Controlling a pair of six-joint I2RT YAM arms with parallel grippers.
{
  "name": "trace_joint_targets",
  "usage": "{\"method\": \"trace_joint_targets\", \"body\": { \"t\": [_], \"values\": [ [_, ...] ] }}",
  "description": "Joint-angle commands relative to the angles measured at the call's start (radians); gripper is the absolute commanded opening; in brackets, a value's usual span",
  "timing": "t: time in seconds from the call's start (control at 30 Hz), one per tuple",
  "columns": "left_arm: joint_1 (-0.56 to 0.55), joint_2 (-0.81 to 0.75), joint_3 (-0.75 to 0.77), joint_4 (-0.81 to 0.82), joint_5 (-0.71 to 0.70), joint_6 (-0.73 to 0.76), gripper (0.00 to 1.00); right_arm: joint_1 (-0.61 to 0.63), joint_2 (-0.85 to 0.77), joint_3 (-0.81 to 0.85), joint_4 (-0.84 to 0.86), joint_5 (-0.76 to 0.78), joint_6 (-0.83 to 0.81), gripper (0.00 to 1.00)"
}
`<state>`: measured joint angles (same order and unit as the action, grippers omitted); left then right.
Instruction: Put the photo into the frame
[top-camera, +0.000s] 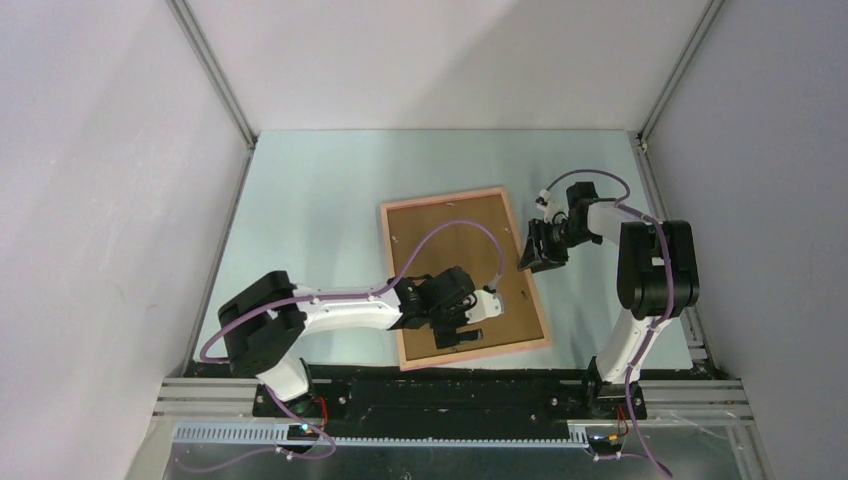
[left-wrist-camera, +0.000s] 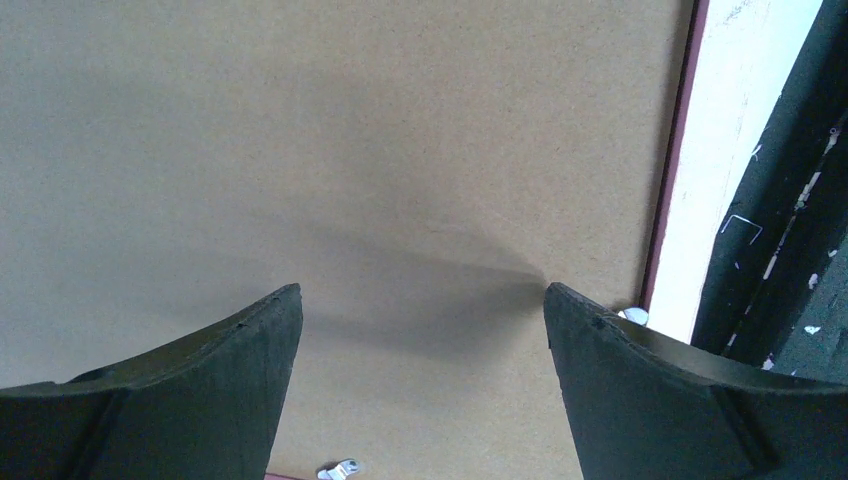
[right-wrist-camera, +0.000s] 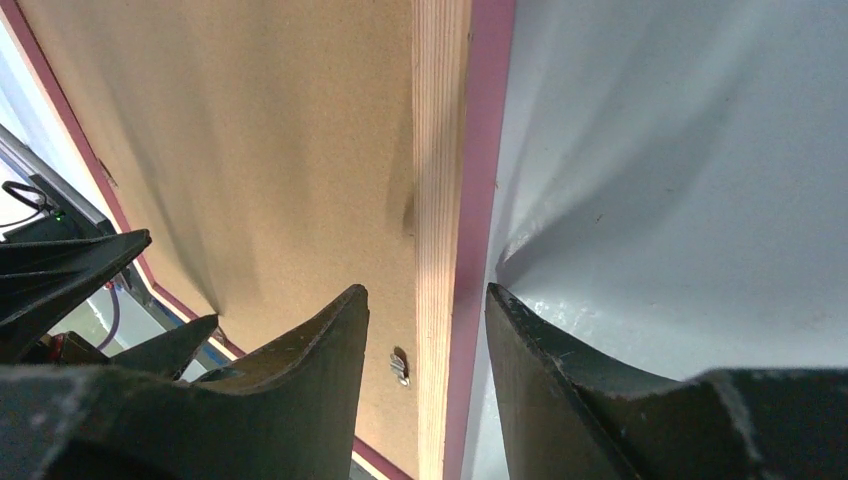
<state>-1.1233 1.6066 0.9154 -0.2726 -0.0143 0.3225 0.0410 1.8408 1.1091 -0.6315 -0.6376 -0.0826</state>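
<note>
Photo: I can't see it in any view. If it is already in, it lies under the board; I can't tell.
Frame (top-camera: 440, 199): flat on the table (top-camera: 320, 200), back side up and turned a little askew, its near end close to the arm bases. That leaves the back within reach from above.
Board (top-camera: 455, 255): plain brown, it fills the opening inside the rails and sits lower than their tops, so it seems to be seated as the backing.
Left fingers (top-camera: 458, 335): spread wide over the near part of the board, close to the bottom rail and holding nothing. From the wrist view the tips (left-wrist-camera: 420, 300) sit low over bare board (left-wrist-camera: 350, 150), which looks like a stance for pressing down or having let go.
Right fingers (top-camera: 528, 262): about half apart, one on each side of the right rail (right-wrist-camera: 440, 150), inner tip over the board and outer tip over the table. I can't tell whether they pinch the rail. I judge they are there to stop the frame sliding.
Tab (right-wrist-camera: 400, 367): a small metal clip sits at the rail's inner edge, just by the right fingers. It probably locks the board in, but I can't tell which way it is turned.
Stage: probably late, with the back being closed up.
</note>
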Motion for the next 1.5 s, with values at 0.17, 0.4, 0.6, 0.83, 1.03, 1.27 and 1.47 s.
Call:
{"method": "trace_joint_targets", "body": {
  "t": [0.17, 0.4, 0.6, 0.83, 1.03, 1.27, 1.47],
  "values": [
    [-0.022, 0.065, 0.007, -0.007, 0.022, -0.001, 0.95, -0.008, 0.006, -0.001, -0.005, -0.02, -0.006, 0.51],
    [-0.024, 0.057, 0.025, -0.009, -0.03, -0.013, 0.95, -0.01, 0.008, 0.0, -0.004, -0.022, -0.006, 0.52],
    [-0.018, -0.007, 0.037, -0.01, -0.053, -0.021, 0.97, -0.012, 0.0, -0.001, -0.007, -0.025, -0.008, 0.53],
    [0.001, -0.074, 0.046, -0.022, -0.024, -0.031, 1.0, -0.014, -0.018, -0.001, -0.013, -0.02, -0.013, 0.56],
    [0.079, -0.131, 0.038, -0.027, -0.004, -0.053, 1.0, -0.011, -0.05, 0.012, -0.013, 0.0, -0.015, 0.57],
    [0.239, -0.22, 0.026, -0.048, -0.02, -0.079, 1.0, 0.013, -0.053, 0.075, -0.013, 0.107, -0.007, 0.6],
    [0.377, -0.261, 0.0, -0.078, -0.072, -0.119, 1.0, 0.045, -0.008, 0.187, -0.012, 0.197, 0.01, 0.62]
  ]
}}
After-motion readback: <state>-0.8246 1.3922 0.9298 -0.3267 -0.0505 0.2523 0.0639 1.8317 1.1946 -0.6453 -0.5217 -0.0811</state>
